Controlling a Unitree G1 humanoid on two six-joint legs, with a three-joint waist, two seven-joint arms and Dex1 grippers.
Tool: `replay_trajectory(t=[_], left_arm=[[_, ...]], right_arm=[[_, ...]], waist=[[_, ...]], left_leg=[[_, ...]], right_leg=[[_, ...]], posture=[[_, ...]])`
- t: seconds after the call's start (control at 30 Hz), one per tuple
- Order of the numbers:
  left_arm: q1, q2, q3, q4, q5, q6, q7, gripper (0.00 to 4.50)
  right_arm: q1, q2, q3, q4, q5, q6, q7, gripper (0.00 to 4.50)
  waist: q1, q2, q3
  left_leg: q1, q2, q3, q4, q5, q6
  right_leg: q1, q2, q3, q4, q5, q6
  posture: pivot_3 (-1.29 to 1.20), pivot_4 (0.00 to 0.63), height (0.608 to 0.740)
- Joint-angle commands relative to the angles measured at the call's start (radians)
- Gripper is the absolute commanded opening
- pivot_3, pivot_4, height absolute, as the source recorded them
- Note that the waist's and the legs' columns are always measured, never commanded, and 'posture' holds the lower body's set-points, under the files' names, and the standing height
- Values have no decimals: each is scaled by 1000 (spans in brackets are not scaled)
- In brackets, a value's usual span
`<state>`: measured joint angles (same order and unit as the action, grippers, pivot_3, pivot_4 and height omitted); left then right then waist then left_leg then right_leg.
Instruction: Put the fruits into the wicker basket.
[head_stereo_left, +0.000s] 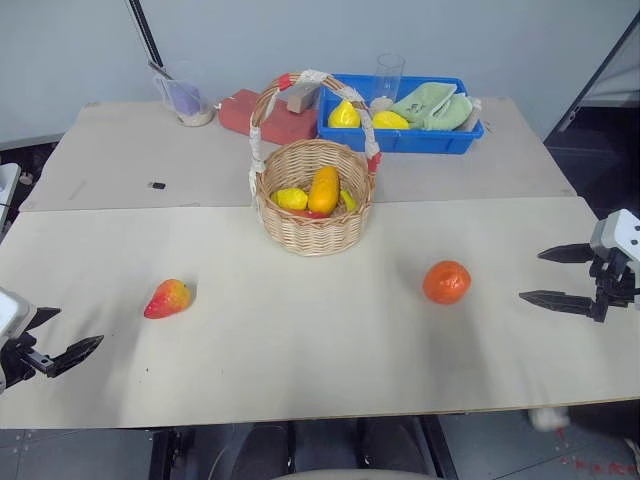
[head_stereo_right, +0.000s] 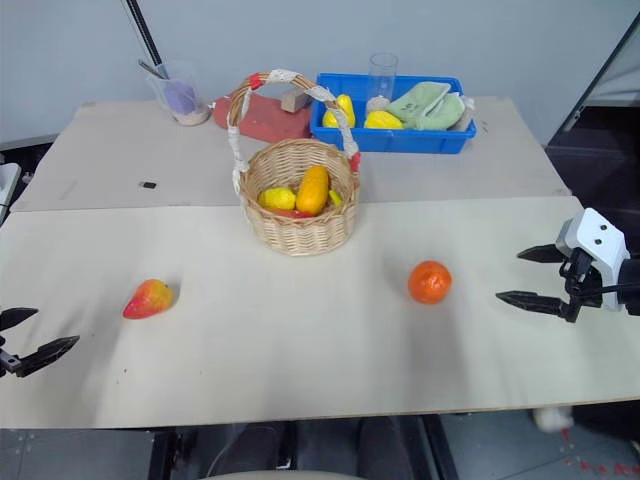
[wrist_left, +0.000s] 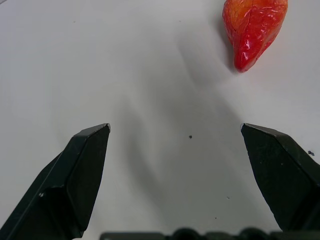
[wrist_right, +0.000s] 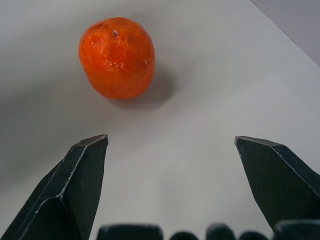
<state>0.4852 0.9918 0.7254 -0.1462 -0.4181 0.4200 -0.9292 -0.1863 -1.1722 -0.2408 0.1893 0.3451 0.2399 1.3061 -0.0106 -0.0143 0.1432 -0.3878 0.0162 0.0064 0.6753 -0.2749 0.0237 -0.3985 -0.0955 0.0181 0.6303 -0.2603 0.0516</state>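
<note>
A round orange fruit (head_stereo_left: 446, 282) lies on the table right of centre, and a pointed red fruit (head_stereo_left: 167, 298) fading to yellow-orange lies on the left. The wicker basket (head_stereo_left: 313, 193) with its taped arched handle stands behind them at the centre and holds several yellow and orange fruits. My left gripper (head_stereo_left: 62, 338) is open at the table's left front, a short way left of and nearer than the red fruit (wrist_left: 254, 27). My right gripper (head_stereo_left: 545, 275) is open at the right, a hand's width right of the orange fruit (wrist_right: 117, 57). Both are empty.
A blue plastic tray (head_stereo_left: 440, 137) with yellow fruits, a green cloth and a clear glass stands at the back right. A red block (head_stereo_left: 262, 115) and a clear cup (head_stereo_left: 183, 95) sit at the back left. A small dark item (head_stereo_left: 157, 185) lies on the far board.
</note>
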Motion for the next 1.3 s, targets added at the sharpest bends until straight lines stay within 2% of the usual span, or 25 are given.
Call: replay_trajectory(t=[0.03,0.4,0.73,0.9,1.07,1.3], left_arm=[[-19,-7,43,-8,10,-6,0,4500],[-35,-30,70,3,15,-66,-76,4500],[-46,-29,92,10,-1,-33,-123,4500],[-41,-37,97,-56,-60,46,-144,4500],[-100,-67,17,-106,-82,98,-96,4500],[-285,-139,-194,-55,-29,88,36,4500]], right_arm=[[-25,-12,-12,-3,-4,-11,4,4484],[-28,6,-11,-10,-9,-12,-2,4484],[-56,15,-8,-13,4,4,-2,4484],[-107,25,11,-94,55,67,24,4484],[-180,52,56,-313,184,219,41,4484],[-332,151,149,-503,295,343,-9,4484]], waist=[[0,0,0],[0,0,0],[-1,0,0],[-1,0,0],[-1,1,0],[8,2,0]], left_leg=[[0,0,0,0,0,0],[0,0,0,0,0,0],[0,0,0,0,0,0],[1,0,0,0,0,0],[0,0,-1,0,0,0],[-1,-1,-2,0,0,0]], right_leg=[[0,0,0,0,0,0],[0,-1,0,0,0,0],[0,0,0,0,0,0],[0,0,0,0,0,0],[0,0,0,1,0,0],[0,-2,-1,1,0,0]], posture=[[0,150,740],[0,150,740],[0,150,740],[0,150,740],[0,150,740],[0,150,740]])
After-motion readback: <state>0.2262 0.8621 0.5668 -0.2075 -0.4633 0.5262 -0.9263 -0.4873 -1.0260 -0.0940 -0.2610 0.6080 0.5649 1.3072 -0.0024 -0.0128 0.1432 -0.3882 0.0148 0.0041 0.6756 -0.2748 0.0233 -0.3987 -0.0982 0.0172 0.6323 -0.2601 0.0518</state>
